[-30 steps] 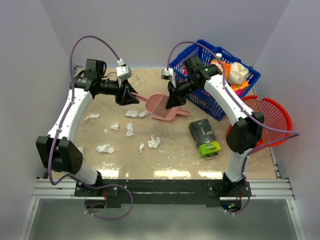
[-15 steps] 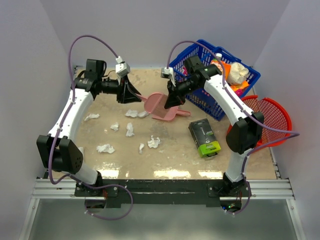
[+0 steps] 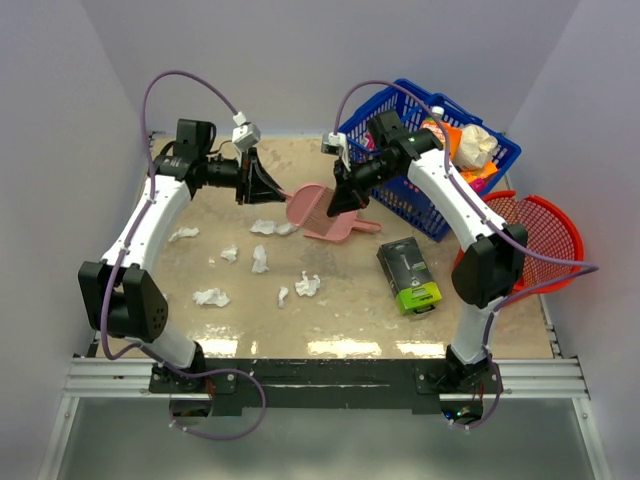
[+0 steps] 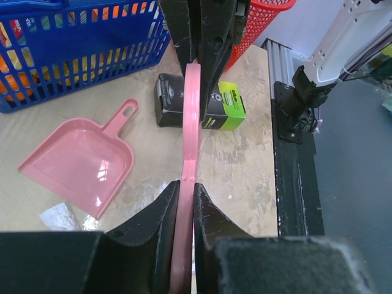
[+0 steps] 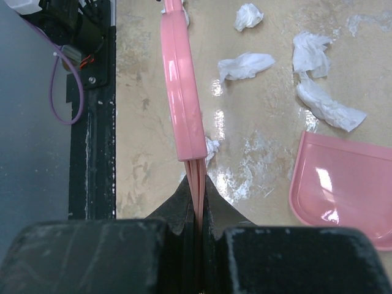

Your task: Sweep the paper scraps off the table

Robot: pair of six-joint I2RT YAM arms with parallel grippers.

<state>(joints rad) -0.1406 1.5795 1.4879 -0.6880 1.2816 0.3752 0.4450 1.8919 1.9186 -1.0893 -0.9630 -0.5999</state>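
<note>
A pink brush [image 3: 300, 200] hangs between both grippers above the back of the table [image 3: 350, 310]. My left gripper [image 3: 262, 184] is shut on its handle [image 4: 190, 122]. My right gripper [image 3: 343, 196] is shut on its bristles [image 5: 197, 174], below the brush head [image 5: 180, 79]. A pink dustpan [image 3: 338, 230] lies on the table under them, also in the left wrist view [image 4: 79, 165] and the right wrist view [image 5: 343, 190]. Several white paper scraps [image 3: 260, 258] lie left of centre, such as one [image 3: 210, 296] and another [image 5: 245, 64].
A blue basket [image 3: 500, 165] with items and a whitish bag [image 3: 478, 145] stands at the back right, a red basket [image 3: 560, 235] beside it. A black and green box [image 3: 408, 276] lies right of centre, also in the left wrist view [image 4: 226, 107].
My left gripper has shifted a little to the right toward the right gripper with the brush handle. The brush has turned slightly. The scraps and dustpan have not moved.
</note>
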